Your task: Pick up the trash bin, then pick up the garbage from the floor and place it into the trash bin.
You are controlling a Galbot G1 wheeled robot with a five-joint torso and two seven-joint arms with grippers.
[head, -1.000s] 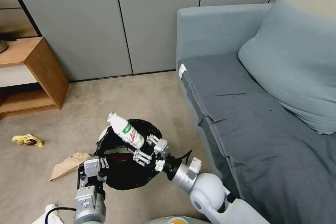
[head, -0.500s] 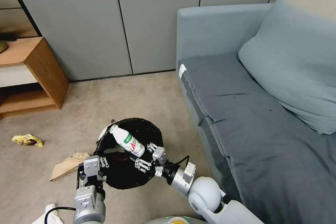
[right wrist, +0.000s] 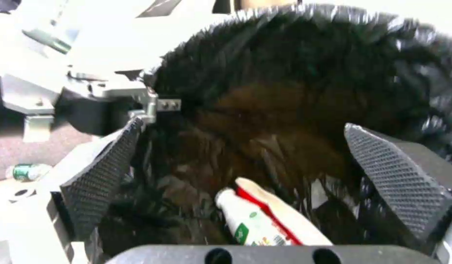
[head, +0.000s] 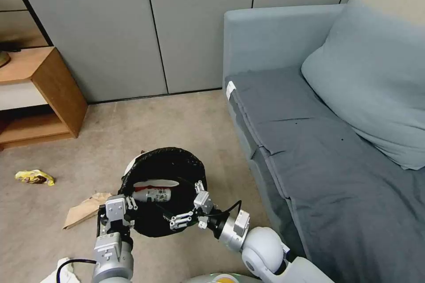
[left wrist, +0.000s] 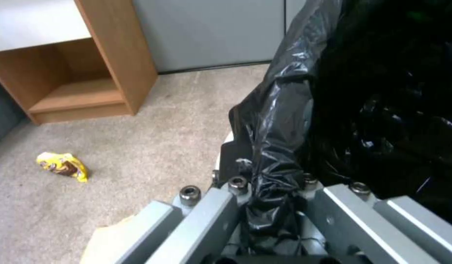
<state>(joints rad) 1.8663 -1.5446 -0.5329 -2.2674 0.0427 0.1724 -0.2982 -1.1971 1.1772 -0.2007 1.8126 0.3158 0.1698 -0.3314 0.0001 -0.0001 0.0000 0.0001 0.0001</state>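
The bottle (head: 152,194) lies inside the trash bin (head: 177,159), under my right gripper (head: 191,207), whose fingers are spread wide and empty over the bin's mouth. My left gripper (head: 116,212) pinches the bin's crinkled black bag rim. A yellow wrapper (head: 34,177) and brown cardboard scrap (head: 86,208) lie on the carpet, left of the grey sofa (head: 310,141).

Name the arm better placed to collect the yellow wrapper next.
Right, probably: the left hand is clamped on the trash bin rim, while the right hand hangs open and empty. The yellow wrapper lies leftward.
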